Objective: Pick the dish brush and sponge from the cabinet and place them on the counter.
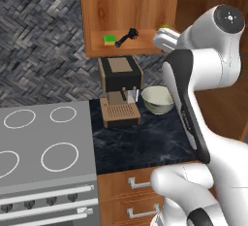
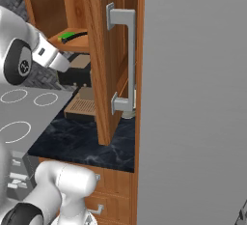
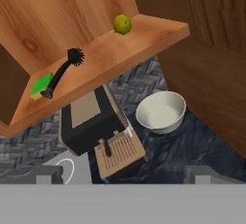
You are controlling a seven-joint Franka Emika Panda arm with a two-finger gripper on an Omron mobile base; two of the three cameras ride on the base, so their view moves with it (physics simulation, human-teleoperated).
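Black marbled counter (image 1: 145,142) beside a grey stovetop (image 1: 43,142), carrying a coffee machine (image 1: 119,90) and a white bowl (image 1: 157,99). Above it, the wooden cabinet (image 1: 126,7) stands with its door (image 2: 108,60) swung open. On its shelf lie the green sponge (image 3: 41,86) and the black dish brush (image 3: 61,72), the handle end touching the sponge; a yellow-green fruit (image 3: 122,23) sits further along the same shelf. Gripper (image 3: 122,172) hangs in front of the shelf, jaws spread wide and empty, well apart from both items
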